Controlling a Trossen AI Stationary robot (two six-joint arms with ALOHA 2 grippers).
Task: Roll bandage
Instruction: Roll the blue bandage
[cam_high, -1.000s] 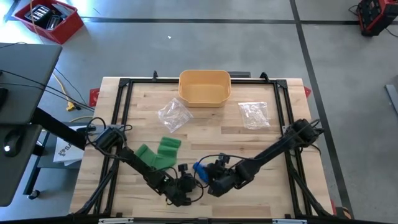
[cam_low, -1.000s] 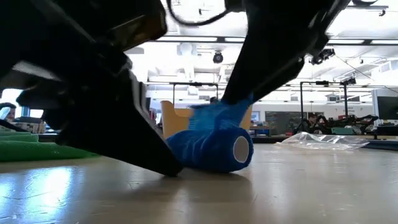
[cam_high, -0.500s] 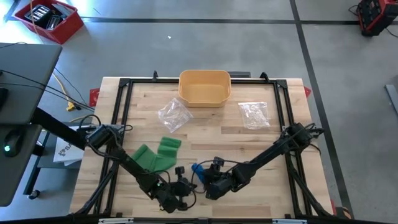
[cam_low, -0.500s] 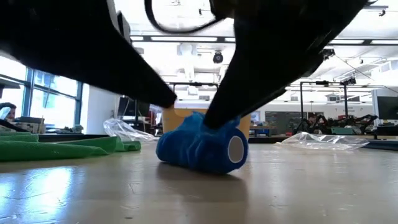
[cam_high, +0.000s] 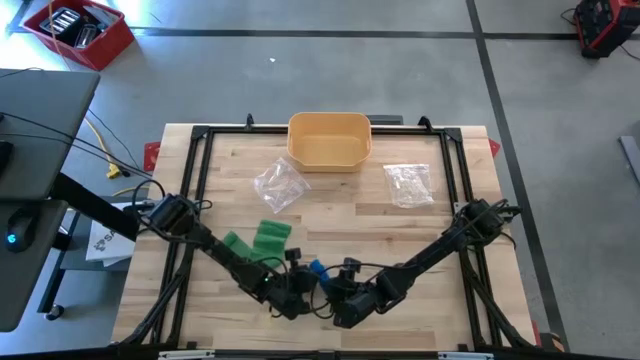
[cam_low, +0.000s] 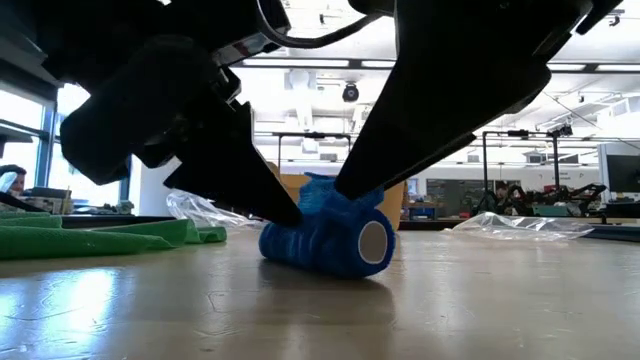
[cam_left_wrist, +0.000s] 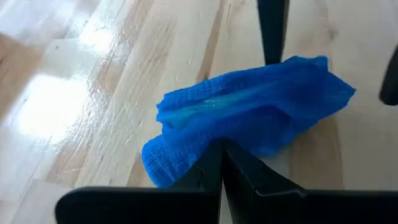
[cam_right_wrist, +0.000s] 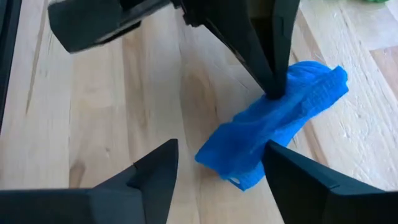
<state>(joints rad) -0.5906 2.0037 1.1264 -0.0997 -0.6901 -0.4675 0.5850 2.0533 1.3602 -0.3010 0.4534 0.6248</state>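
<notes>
A blue bandage (cam_high: 318, 270), partly rolled and crumpled, lies on the wooden table near its front edge; its hollow core end (cam_low: 372, 241) faces right in the low view. My left gripper (cam_left_wrist: 221, 146) is shut, its tips against the bandage's side. My right gripper (cam_right_wrist: 222, 146) is open, with one finger on either side of the bandage's core end (cam_right_wrist: 239, 177). My left gripper touches the crumpled side of the bandage (cam_left_wrist: 205, 140) with its shut fingertips, slanting down from the table's left. The bandage lies on the table. My right gripper has one finger (cam_right_wrist: 292, 168) close beside the roll; I cannot tell whether it touches.
Green bandages (cam_high: 258, 245) lie left of the blue one. Two clear plastic bags (cam_high: 280, 185) (cam_high: 408, 183) lie farther back, in front of a yellow bin (cam_high: 330, 140) at the far edge. A black frame (cam_high: 195, 180) borders the table.
My left gripper, shut throughout, has drawn away from the bandage toward the near edge and risen, then come back against the bandage's side. My right gripper has sunk slightly over the roll. The bandage has shifted a little toward the left gripper.
</notes>
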